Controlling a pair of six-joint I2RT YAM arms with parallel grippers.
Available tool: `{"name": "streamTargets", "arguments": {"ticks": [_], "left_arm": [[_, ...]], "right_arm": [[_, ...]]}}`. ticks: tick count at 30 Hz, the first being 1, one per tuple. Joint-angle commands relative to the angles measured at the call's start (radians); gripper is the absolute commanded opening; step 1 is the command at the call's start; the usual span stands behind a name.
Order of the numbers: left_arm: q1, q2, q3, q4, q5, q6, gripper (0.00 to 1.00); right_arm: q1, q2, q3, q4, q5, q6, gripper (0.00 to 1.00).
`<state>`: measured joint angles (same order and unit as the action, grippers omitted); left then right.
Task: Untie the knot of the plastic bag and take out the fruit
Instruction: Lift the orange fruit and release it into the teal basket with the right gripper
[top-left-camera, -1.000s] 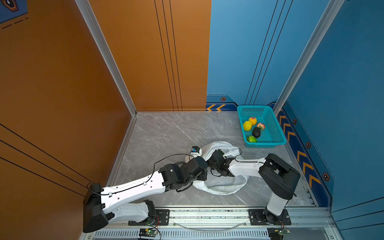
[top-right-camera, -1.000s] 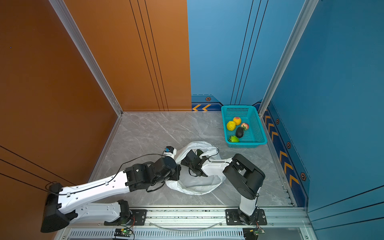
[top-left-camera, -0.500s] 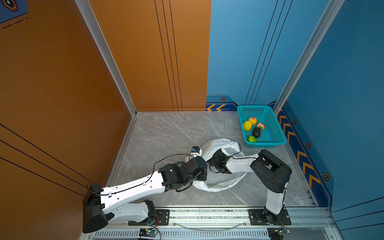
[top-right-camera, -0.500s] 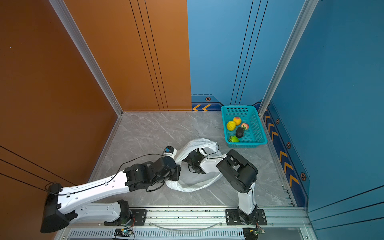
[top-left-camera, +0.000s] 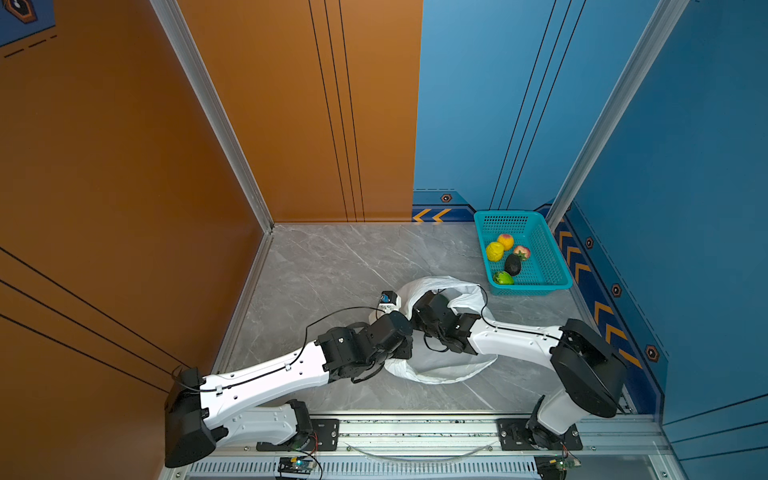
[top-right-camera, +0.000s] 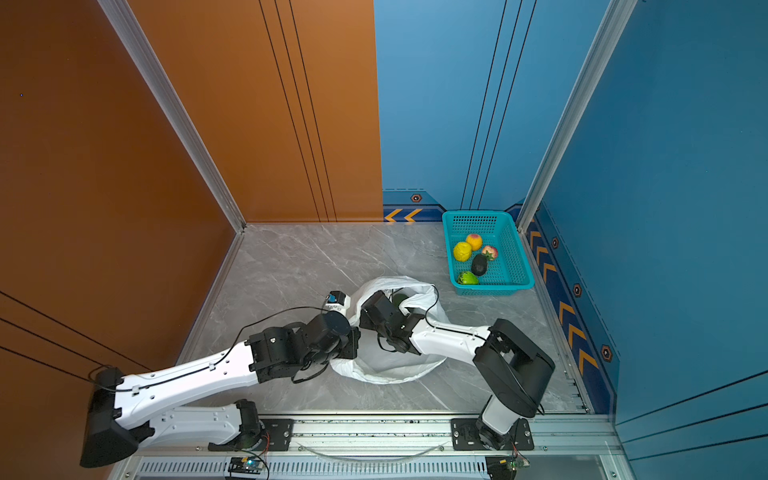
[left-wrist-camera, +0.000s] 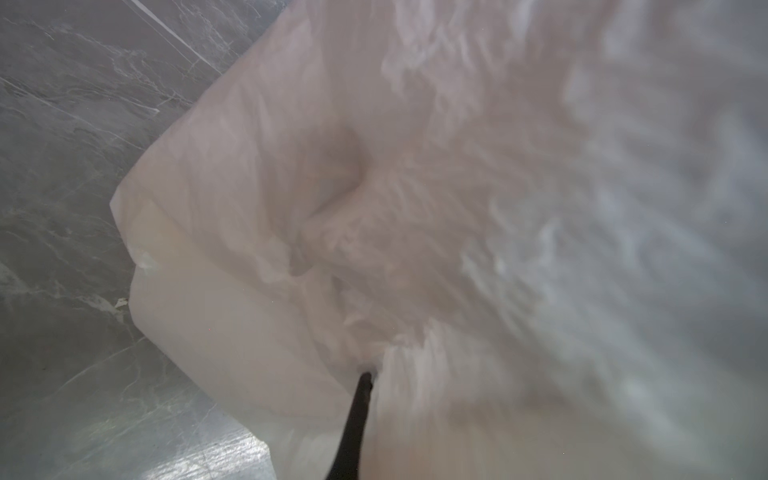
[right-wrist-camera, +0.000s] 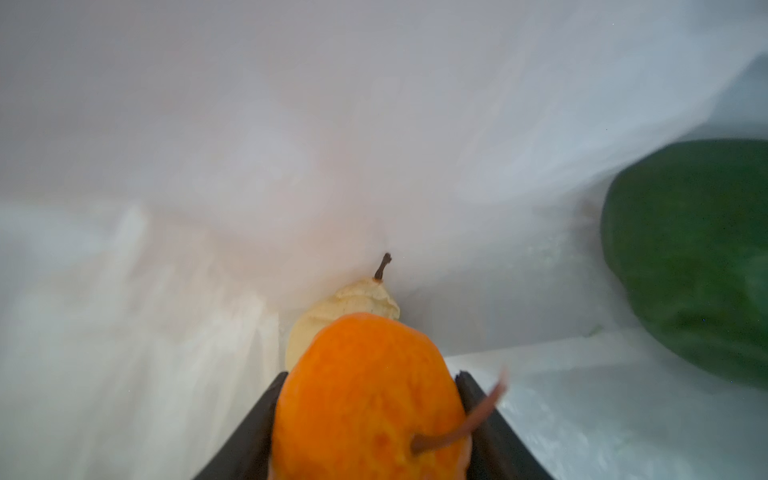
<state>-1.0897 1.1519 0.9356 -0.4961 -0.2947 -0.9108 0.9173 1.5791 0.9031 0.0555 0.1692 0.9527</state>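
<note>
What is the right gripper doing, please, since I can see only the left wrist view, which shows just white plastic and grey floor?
Observer: The right gripper is inside the plastic bag, its jaws closed on an orange fruit.
Operator: Is other fruit left in there?
Observer: Yes: a cream-white fruit with a stem lies just beyond the orange one, and a dark green fruit lies apart from them.
Operator: What is already out?
Observer: In the teal basket lie a yellow fruit, a peach-coloured fruit, a red-pink fruit, a black fruit and a bright green fruit.
</note>
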Motion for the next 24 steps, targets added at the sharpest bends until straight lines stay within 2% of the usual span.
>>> {"name": "streamTargets", "arguments": {"ticks": [1, 9, 15, 24], "left_arm": [[0.015, -0.027, -0.015, -0.013, -0.049, -0.014, 0.0], [0.028, -0.03, -0.001, -0.02, -0.066, -0.01, 0.0], [0.028, -0.018, 0.005, -0.024, -0.062, -0.009, 0.0], [0.028, -0.012, 0.008, -0.024, -0.062, -0.011, 0.0]], "right_arm": [[0.024, -0.083, -0.043, -0.178, -0.01, -0.011, 0.47], [0.088, -0.263, -0.059, -0.354, -0.011, -0.018, 0.46], [0.142, -0.38, 0.005, -0.516, 0.007, -0.047, 0.47], [0.157, -0.521, 0.16, -0.738, 0.016, -0.095, 0.47]]}}
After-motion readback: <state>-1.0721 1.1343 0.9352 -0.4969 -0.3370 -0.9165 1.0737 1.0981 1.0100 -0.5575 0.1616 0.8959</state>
